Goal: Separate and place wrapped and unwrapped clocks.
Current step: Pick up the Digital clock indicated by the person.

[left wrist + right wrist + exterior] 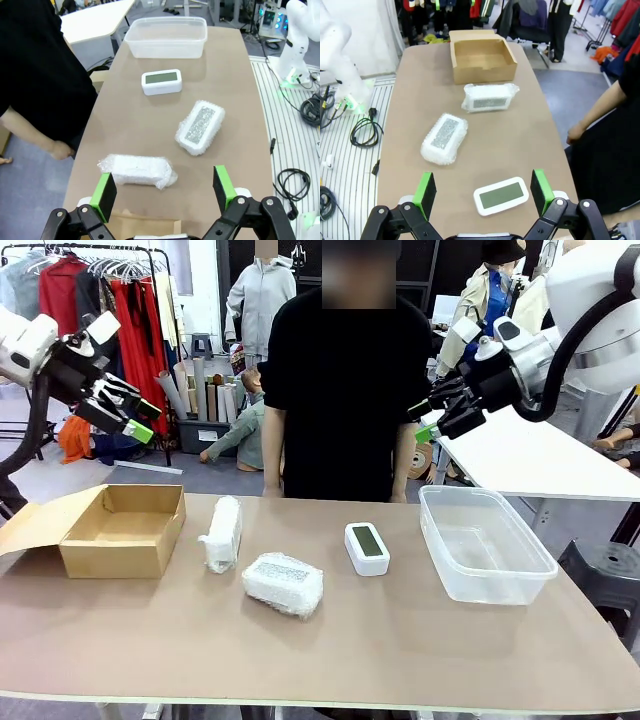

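Note:
Two clocks in white bubble wrap lie on the brown table: one (pixel 222 534) (pixel 138 170) (pixel 488 97) stands on edge near the cardboard box, the other (pixel 283 584) (pixel 200 126) (pixel 444 138) lies flat nearer the front. A bare white clock (pixel 367 547) (pixel 161 81) (pixel 501 195) with a grey-green screen lies to their right. My left gripper (pixel 138 420) (pixel 163 190) hangs open high above the table's left end. My right gripper (pixel 424 421) (pixel 482 188) hangs open high above the right end. Neither touches anything.
An open cardboard box (pixel 122 529) (pixel 482 61) sits at the table's left end. A clear plastic tub (pixel 484 543) (pixel 166 36) sits at the right. A person in a black shirt (pixel 342 380) stands at the far edge, hand (pixel 62 149) hanging down.

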`<state>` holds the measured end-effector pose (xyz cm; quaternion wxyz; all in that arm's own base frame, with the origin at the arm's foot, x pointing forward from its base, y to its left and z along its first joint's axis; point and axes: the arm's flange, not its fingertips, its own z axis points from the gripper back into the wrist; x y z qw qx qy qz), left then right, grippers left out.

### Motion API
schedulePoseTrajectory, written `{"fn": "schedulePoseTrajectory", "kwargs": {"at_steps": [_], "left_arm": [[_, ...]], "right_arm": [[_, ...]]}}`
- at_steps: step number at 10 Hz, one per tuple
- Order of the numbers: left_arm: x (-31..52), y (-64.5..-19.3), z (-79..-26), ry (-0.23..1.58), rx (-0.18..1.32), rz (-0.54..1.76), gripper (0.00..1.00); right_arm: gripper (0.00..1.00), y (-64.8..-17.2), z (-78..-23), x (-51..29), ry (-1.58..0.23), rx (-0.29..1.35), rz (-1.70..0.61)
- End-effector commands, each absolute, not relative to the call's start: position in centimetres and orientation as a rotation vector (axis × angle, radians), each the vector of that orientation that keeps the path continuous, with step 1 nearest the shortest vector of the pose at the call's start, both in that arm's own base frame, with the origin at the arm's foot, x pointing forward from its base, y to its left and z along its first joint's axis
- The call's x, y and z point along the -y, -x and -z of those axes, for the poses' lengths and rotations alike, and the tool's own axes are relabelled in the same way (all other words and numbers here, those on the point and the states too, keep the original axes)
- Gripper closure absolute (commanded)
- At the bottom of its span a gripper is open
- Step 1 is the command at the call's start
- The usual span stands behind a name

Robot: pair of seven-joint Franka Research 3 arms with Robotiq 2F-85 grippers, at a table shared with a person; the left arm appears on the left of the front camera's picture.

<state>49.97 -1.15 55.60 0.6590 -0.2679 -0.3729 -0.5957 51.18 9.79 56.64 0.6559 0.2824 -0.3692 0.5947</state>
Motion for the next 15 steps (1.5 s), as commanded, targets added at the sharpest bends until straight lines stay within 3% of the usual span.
{"fn": "schedulePoseTrajectory", "kwargs": {"at_steps": [1,13,15], "left_arm": [[0.7,-50.7,-55.6,0.634,0.869,1.347,0.00],[-0.1,-53.7,-56.4,0.663,0.921,1.362,0.00],[0.2,-53.7,-55.9,0.658,0.869,1.375,0.00]], "right_arm": [[0.00,-52.1,-57.5,-9.0,-0.653,0.809,-1.340],[0.00,-53.4,-57.3,-4.5,-0.672,0.747,-1.275],[0.00,-53.3,-57.2,-4.6,-0.667,0.762,-1.250]]}}
